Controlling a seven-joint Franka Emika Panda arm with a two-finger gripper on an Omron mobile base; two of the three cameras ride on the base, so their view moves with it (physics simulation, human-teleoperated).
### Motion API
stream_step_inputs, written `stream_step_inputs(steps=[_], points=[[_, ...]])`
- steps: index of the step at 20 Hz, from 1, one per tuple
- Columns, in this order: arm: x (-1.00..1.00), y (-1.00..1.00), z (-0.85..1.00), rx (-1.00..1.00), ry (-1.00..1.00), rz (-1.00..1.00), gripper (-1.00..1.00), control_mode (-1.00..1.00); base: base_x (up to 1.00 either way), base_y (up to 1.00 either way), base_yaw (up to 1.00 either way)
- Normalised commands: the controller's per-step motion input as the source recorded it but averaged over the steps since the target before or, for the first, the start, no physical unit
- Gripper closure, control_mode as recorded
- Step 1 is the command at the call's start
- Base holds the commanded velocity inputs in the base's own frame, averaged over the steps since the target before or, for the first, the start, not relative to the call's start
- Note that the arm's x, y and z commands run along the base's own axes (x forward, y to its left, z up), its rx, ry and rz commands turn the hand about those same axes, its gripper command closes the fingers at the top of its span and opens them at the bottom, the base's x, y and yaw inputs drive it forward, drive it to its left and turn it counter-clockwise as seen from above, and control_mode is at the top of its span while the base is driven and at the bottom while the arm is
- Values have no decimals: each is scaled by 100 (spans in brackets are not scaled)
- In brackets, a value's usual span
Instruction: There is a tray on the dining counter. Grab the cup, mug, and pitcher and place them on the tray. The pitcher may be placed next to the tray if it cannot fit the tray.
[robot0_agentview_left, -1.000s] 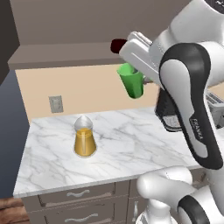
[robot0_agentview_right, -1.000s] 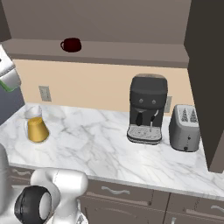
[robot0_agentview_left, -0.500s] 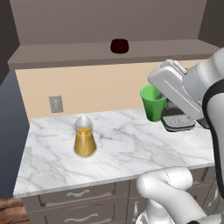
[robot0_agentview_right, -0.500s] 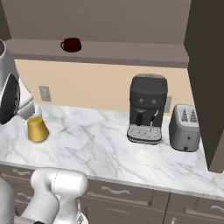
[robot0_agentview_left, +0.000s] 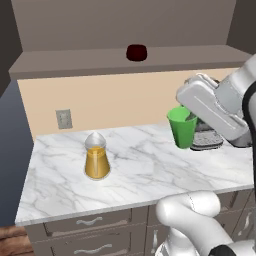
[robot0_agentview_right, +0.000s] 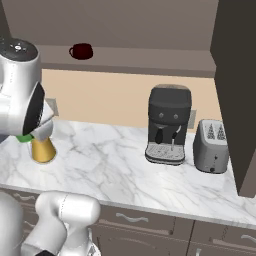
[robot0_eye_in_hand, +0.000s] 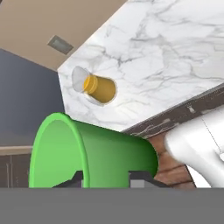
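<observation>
My gripper (robot0_agentview_left: 194, 119) is shut on the rim of the bright green cup (robot0_agentview_left: 182, 128) and holds it in the air in front of a marble worktop. In the hand view the cup (robot0_eye_in_hand: 87, 151) lies on its side between my dark fingertips (robot0_eye_in_hand: 139, 177). To its left the amber pitcher (robot0_agentview_left: 96, 158) stands upright on the worktop, apart from my hand, and also appears as pitcher (robot0_eye_in_hand: 97, 87) and pitcher (robot0_agentview_right: 44, 150). The dark maroon mug (robot0_agentview_left: 136, 52) sits on the shelf above the back wall, seen too as mug (robot0_agentview_right: 81, 50). The tray and dining counter are out of view.
A black coffee machine (robot0_agentview_right: 169, 125) and a grey toaster (robot0_agentview_right: 211, 146) stand at the right of the worktop (robot0_agentview_right: 110, 165). A wall outlet (robot0_agentview_left: 63, 119) is behind the pitcher. Drawers (robot0_agentview_left: 85, 237) run under the front edge. A dark cabinet (robot0_agentview_right: 235, 75) closes the right side.
The arm has swung the green cup down and to the right, from high near the shelf to lower down in front of the worktop. The pitcher and the mug have stayed put.
</observation>
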Motion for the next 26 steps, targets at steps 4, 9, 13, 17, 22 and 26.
stream_step_inputs(steps=[4,9,13,17,22,26], points=[[0,-8,-53,-18,10,7,100,-100,0,0,0],[0,-14,-36,-7,6,4,100,-100,0,0,0],[0,-36,-4,0,3,6,100,-100,0,0,0],[1,-17,-29,-5,0,4,100,-100,0,0,0],[0,-7,-24,-2,0,1,100,-100,0,0,0],[0,-7,-13,0,1,1,100,-100,0,0,0]])
